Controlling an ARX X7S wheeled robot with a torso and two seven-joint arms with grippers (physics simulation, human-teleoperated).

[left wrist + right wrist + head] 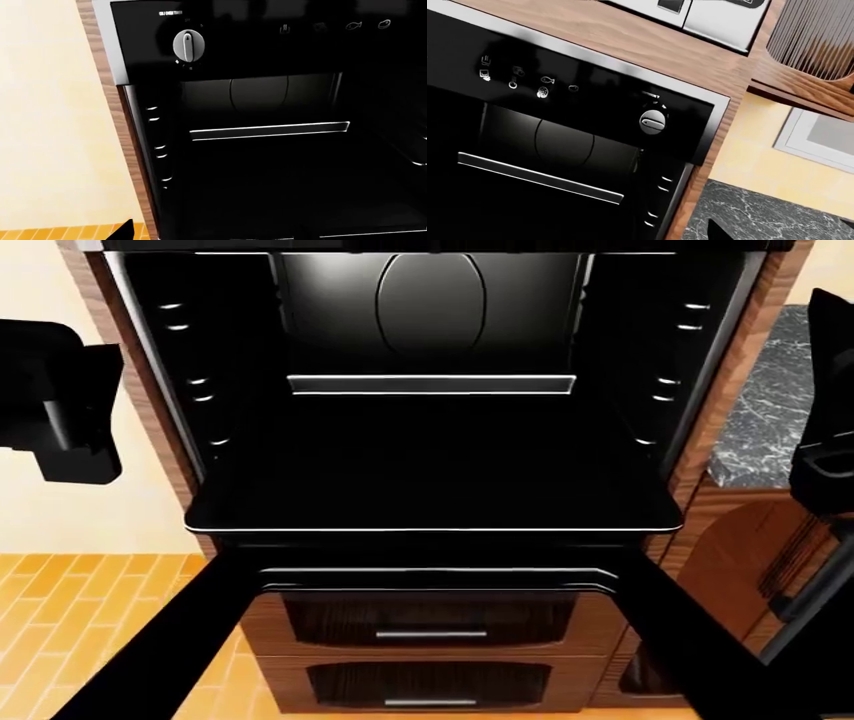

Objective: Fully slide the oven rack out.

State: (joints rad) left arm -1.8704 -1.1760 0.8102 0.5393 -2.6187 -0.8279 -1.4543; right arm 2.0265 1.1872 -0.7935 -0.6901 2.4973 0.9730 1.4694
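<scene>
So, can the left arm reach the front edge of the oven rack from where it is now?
Probably yes. The oven rack has its front edge exposed above the lowered door, and nothing lies between it and the left end effector, which sits off to its side.

Head view: centred, looking down into open oven cavity (427, 440) | Left wrist: close, from 10 o'clock, faces control panel (267, 30) | Right wrist: close, from 2 o'clock | Shared: bright strip (431, 385) at cavity back
</scene>
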